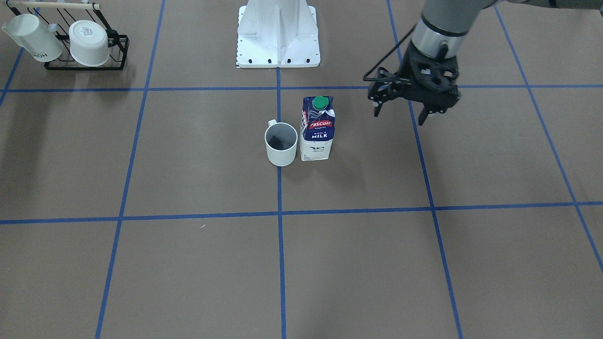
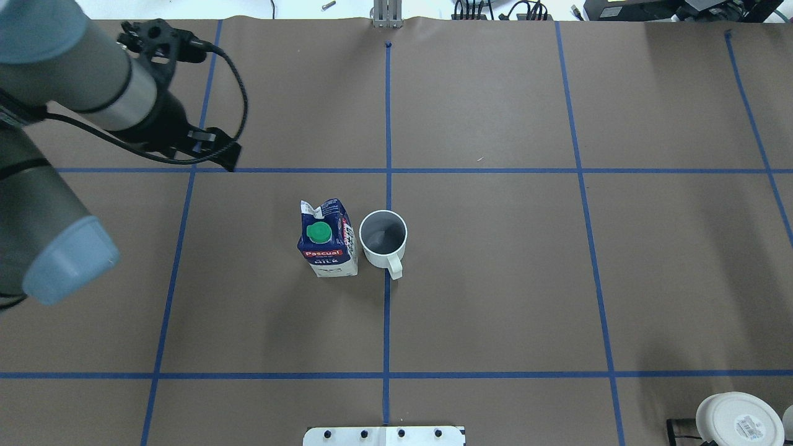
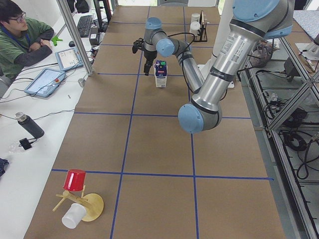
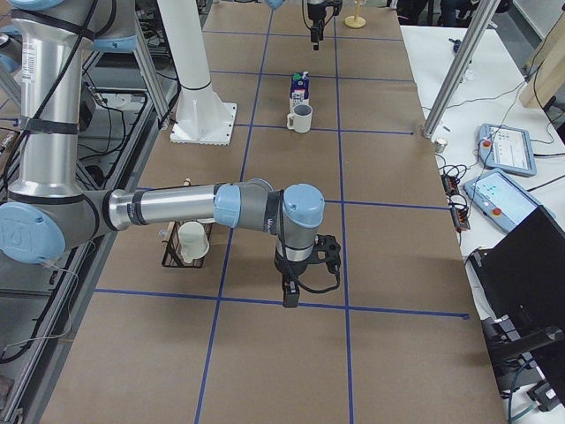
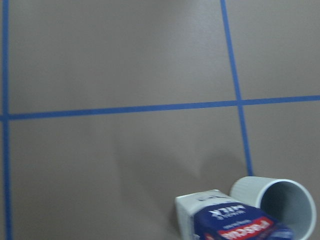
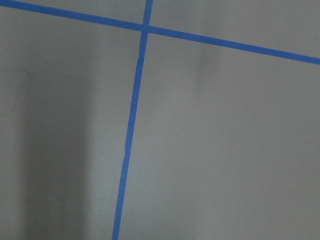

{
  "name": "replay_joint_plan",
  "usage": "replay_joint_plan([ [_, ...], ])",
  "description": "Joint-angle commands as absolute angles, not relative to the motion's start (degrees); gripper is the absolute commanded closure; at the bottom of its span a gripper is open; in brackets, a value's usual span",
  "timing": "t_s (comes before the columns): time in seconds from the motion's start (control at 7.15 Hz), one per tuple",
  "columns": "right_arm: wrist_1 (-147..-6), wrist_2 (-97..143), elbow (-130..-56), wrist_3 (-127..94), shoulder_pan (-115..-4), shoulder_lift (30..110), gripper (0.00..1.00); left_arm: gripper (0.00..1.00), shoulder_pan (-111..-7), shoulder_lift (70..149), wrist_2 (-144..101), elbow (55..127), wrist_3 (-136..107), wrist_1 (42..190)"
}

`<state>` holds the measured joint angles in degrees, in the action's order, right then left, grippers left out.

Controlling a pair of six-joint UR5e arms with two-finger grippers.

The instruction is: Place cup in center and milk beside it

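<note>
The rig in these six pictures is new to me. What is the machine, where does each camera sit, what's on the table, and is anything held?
Two robot arms work at a table with a blue tape grid. Four fixed cameras watch: across the table, over the robot's shoulders, and from each table end; two more ride the wrists. A white cup stands on the middle tape line, a Pascual whole milk carton close beside it. The left gripper hangs open and empty. The right gripper hangs near a mug rack, open.
</note>
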<state>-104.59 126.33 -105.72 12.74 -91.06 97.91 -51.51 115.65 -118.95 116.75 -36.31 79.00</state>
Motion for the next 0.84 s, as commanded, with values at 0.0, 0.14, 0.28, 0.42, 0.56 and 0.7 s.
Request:
replay_joint_plan([
  [0.0, -104.6, 126.5, -103.6, 12.7, -91.1, 98.0, 0.00, 0.02, -67.0, 105.9, -126.6, 113.3, -8.3, 79.0],
  [0.14, -104.6, 126.6, -103.0, 12.7, -91.1, 98.0, 0.00, 0.02, -75.4, 103.2, -130.8, 108.2, 5.7, 79.2],
  [0.28, -104.4, 126.6, -103.1, 12.7, -91.1, 98.0, 0.00, 0.02, -83.5, 102.9, -134.7, 102.0, 17.6, 78.7],
  [0.42, -104.4, 126.7, -103.4, 12.7, -91.1, 97.9, 0.00, 0.02, -87.6, 101.2, -135.4, 97.0, 24.3, 79.4],
  [0.56, -104.5, 126.7, -103.8, 12.7, -91.1, 97.8, 0.00, 0.02, -88.8, 97.8, -135.2, 95.1, 25.4, 79.4],
  [0.7, -104.5, 126.7, -104.1, 12.7, -91.1, 97.8, 0.00, 0.02, -94.1, 95.0, -135.2, 92.7, 24.7, 81.5],
])
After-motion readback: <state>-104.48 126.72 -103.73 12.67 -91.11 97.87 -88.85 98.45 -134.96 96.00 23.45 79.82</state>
